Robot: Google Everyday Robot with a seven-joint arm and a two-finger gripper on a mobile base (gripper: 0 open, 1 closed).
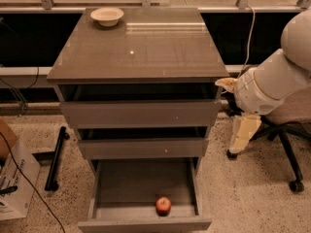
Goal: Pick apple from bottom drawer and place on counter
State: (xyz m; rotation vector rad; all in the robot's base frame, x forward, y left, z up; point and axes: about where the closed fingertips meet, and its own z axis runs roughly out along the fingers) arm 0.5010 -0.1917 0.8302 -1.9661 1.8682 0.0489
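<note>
The small red apple (163, 205) lies in the open bottom drawer (127, 183), near the front wall and a little right of centre. The two shallower drawers above are pulled out slightly. The glossy counter (146, 52) tops the cabinet. My gripper (243, 136) hangs down, cream-coloured, to the right of the cabinet beside the middle drawer. It is above and to the right of the apple, well apart from it, and holds nothing that I can see. The white arm (272, 81) reaches in from the right edge.
A cream bowl (107, 16) stands at the counter's back left corner. An office chair base (287, 149) with castors stands right behind my arm. A cardboard box (14, 183) and a black bar (56, 157) lie on the floor at the left.
</note>
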